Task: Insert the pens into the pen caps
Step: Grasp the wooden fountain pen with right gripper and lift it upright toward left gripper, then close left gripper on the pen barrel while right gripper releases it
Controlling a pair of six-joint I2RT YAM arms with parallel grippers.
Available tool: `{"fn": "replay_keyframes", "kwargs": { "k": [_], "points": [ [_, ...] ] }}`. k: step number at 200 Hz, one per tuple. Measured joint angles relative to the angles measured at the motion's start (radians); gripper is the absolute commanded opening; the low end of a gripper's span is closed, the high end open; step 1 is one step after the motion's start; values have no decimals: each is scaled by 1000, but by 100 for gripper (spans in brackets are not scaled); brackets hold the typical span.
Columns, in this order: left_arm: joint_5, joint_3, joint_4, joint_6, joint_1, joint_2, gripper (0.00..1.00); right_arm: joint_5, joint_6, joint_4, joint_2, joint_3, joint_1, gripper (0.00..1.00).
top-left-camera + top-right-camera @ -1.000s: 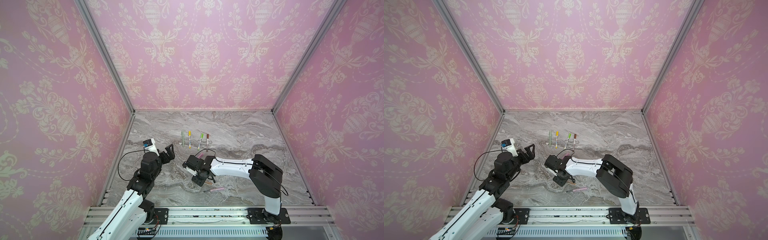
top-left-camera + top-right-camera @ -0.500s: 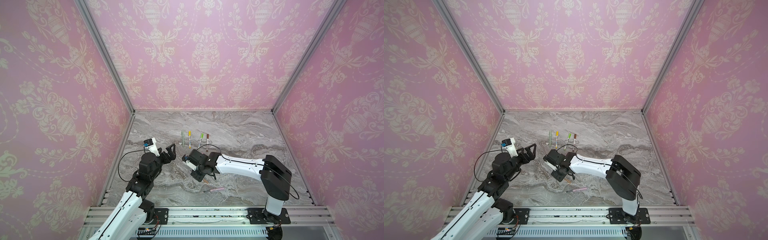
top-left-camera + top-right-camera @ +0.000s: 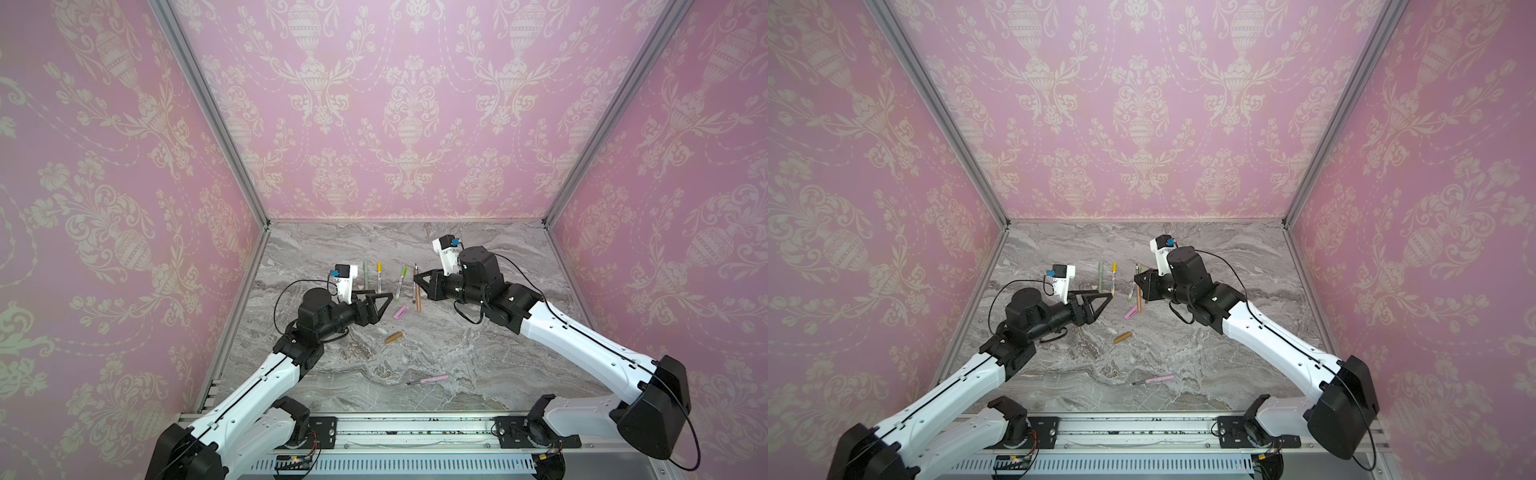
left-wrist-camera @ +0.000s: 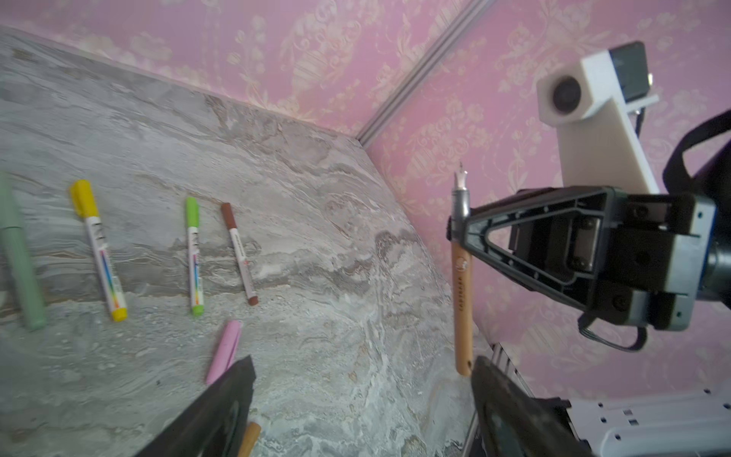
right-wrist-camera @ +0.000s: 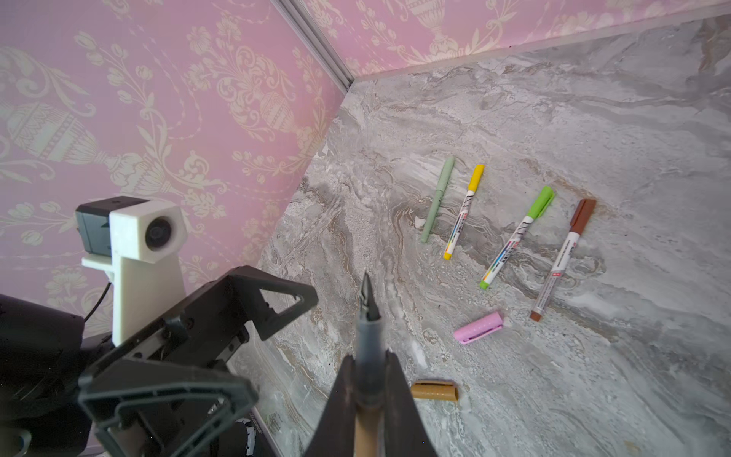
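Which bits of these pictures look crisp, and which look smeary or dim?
Left wrist view: the sage-green pen is smeared, and the left hand's fingers are dark blurs. Right wrist view: the tan pen has a crisp nib but a soft barrel near the lens. Both top views: even light, faint shadows.
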Motion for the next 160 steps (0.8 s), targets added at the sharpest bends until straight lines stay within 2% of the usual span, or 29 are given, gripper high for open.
{"fn": "replay_keyframes", "kwargs": {
  "k": [18,48,74,80,109,125,144,160],
  "points": [
    [19,27,24,7,-66,58,89,-27,33,19,1,-8,1,1],
    [35,47,89,5,-87,149,88,-56,62,55,1,-20,1,1],
    [43,74,112,2,-113,212,76,-68,66,70,1,-27,1,1],
    [45,82,117,1,-119,224,72,-69,66,76,1,-30,1,1],
    [56,110,140,-8,-140,263,36,-74,66,92,0,-42,1,1],
    [59,114,150,-4,-147,269,20,-65,64,96,0,-53,1,1],
    [44,116,142,-15,-154,270,7,-54,57,97,-6,-64,1,1],
    [35,116,140,-16,-156,268,0,-44,52,94,-14,-68,1,4]
  ]
}}
